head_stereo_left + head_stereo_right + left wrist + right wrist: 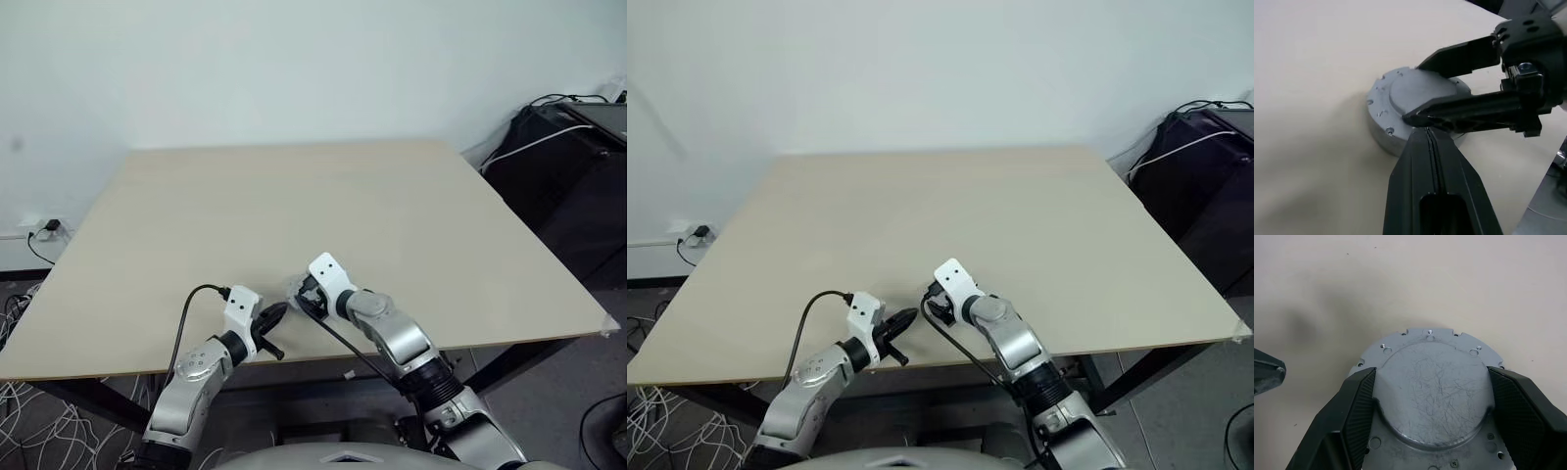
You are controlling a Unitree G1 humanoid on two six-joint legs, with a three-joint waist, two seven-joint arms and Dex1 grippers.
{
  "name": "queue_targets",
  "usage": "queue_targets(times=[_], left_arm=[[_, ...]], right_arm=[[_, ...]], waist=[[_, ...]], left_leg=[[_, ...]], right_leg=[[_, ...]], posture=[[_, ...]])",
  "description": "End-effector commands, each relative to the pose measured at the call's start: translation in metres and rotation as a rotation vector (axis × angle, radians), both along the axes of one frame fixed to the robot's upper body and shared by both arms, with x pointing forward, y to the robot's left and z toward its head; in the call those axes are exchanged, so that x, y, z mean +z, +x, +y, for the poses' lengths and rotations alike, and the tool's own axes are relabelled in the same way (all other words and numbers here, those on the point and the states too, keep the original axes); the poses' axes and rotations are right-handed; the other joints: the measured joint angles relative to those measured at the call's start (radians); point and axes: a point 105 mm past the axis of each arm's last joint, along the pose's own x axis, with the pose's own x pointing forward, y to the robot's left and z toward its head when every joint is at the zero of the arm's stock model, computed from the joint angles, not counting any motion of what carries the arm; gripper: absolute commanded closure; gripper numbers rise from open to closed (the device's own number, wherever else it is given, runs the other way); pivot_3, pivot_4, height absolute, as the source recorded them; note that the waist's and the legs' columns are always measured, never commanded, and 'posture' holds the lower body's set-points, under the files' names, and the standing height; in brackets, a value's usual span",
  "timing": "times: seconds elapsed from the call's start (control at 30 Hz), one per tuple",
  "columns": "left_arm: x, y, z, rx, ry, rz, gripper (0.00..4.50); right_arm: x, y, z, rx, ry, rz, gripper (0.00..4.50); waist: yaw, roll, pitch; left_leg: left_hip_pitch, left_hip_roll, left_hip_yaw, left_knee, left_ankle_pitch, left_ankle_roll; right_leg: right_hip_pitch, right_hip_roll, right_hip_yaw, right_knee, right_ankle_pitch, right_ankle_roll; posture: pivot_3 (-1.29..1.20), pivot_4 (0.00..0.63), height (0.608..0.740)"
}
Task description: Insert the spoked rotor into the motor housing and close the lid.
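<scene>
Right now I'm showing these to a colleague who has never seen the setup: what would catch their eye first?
The silvery-grey lid, round with a scratched raised centre, lies near the front edge of the pale table. The right gripper has its black fingers spread on either side of the raised centre. The left gripper, shut, points its tip at the lid's edge from beside it.

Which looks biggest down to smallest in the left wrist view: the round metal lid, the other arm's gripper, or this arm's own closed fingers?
1. Left gripper, the view's own: biggest, but nearest the camera.
2. Right gripper.
3. The lid it straddles: smallest.
</scene>
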Motion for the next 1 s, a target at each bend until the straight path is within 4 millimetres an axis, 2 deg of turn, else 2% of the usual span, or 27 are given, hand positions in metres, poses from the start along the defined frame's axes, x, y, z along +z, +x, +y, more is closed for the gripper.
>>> queue_targets(times=[0.03,0.2,0.43,0.67,1.0], left_arm=[[0.015,0.005,-0.001,0.010,-0.026,-0.054,4.50],[0.014,0.007,0.001,0.008,-0.013,-0.050,4.50],[0.020,0.017,0.003,0.000,-0.001,-0.074,4.50],[0.020,0.019,0.005,0.008,0.004,-0.082,4.50],[0.018,0.025,0.011,0.067,0.004,-0.070,4.50]], right_arm=[[-0.044,-0.008,-0.048,-0.189,-0.165,0.121,1.29],[-0.043,-0.004,-0.056,-0.211,-0.216,0.073,1.29],[-0.045,-0.006,-0.060,-0.245,-0.189,0.099,1.29],[-0.036,0.005,-0.064,-0.293,-0.152,0.027,1.29],[-0.043,-0.002,-0.061,-0.262,-0.179,0.109,1.29]], waist=[[0.000,0.000,0.001],[0.000,0.001,0.006],[0.001,0.001,0.009],[0.004,0.002,0.011],[0.008,0.007,0.017]], left_leg=[[0.000,0.000,0.000,0.000,0.000,0.000],[0.000,0.000,0.000,0.000,0.000,0.000],[-0.004,-0.001,-0.001,0.000,0.000,0.000],[-0.009,-0.001,-0.006,0.000,0.000,0.000],[-0.015,-0.001,-0.010,-0.001,0.000,-0.001]], right_leg=[[0.000,0.000,0.000,0.000,0.000,0.000],[0.001,-0.007,-0.002,0.000,0.000,0.000],[0.000,-0.014,-0.012,-0.001,0.000,0.000],[-0.001,-0.017,-0.022,-0.001,0.000,0.000],[-0.003,-0.019,-0.028,-0.002,0.000,0.000]], posture=[[0.00,0.000,0.740],[0.00,0.000,0.740],[0.00,0.000,0.740],[0.00,0.000,0.740],[0.00,0.000,0.740]])
